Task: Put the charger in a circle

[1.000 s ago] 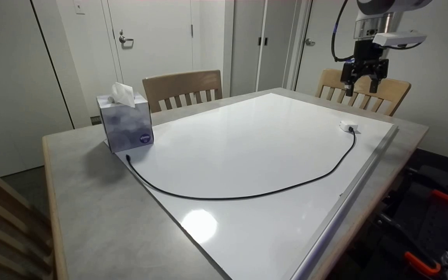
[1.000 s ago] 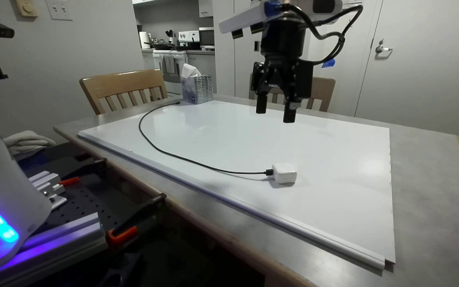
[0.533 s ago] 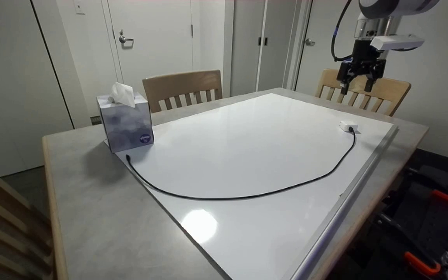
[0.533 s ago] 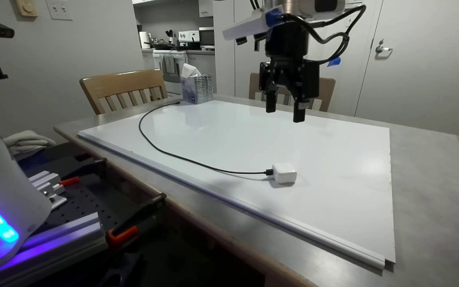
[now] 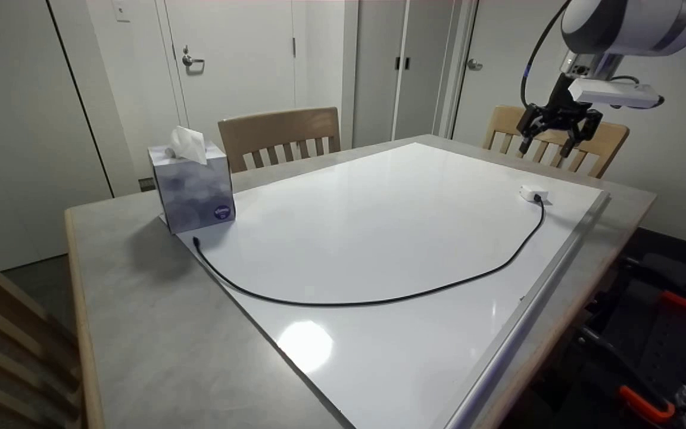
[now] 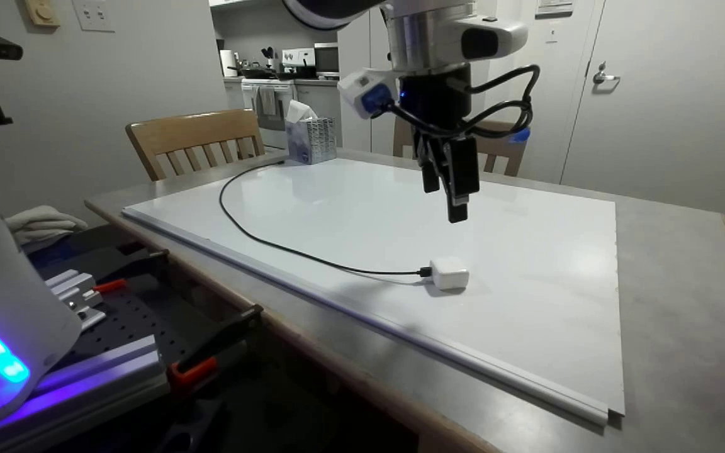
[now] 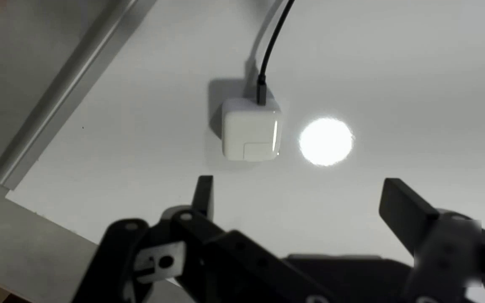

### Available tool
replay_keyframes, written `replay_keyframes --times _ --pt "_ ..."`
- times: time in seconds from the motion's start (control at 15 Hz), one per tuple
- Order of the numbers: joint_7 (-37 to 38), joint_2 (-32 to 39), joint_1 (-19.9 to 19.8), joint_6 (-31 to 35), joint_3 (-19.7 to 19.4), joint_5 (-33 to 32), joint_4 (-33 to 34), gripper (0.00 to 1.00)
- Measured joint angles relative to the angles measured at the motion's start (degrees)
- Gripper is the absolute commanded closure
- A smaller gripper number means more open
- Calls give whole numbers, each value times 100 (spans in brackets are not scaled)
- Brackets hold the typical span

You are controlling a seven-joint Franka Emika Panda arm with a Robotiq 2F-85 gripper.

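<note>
The table (image 5: 140,333) spreads beneath the white board (image 5: 373,232), its grey top showing past the board's edges. Wooden chairs (image 5: 280,134) stand off beyond the board's edges, and I see their backs in both exterior views. My arm (image 5: 635,27) is raised above the board, and a metal rail (image 7: 70,89) runs along one edge of the board. My gripper (image 7: 298,183) hangs over the board near one end of it, somewhat tilted. I have its fingers (image 7: 203,195) spread wide apart, and in the wrist view I see the board's white surface between them. The tissue box (image 5: 194,193), pale violet with a white tissue (image 5: 189,145) poking up, stands upright on a corner of the board at the opposite end. The charger (image 5: 331,304) lies on the board: its black cable (image 6: 262,241) crosses in one broad open arc that bows toward the railed edge of the board, the two ends well apart. The white plug block (image 7: 251,130) rests on the board near the railed edge, by the corner diagonally across from the tissue box; the cable goes into one face of it, and my fingers stand clear of it. The dark tip (image 5: 196,242) lies just inside the board's edge, at the same corner as the tissue box.
</note>
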Motion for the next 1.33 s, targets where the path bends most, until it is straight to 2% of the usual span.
replay_keyframes --times 0.27,0.53,0.67,0.8,1.07,1.33 --pt "-253 19 -13 490 18 684 -260 0" --pt "-1508 17 -222 648 385 2084 -314 0" --pt "-2351 18 -372 604 622 2864 -257 0" --pt "-3120 33 -500 429 732 3376 -167 0" --pt "-3934 295 -757 -376 633 3347 47 0" --pt "-3676 973 -766 -709 395 2407 350 0"
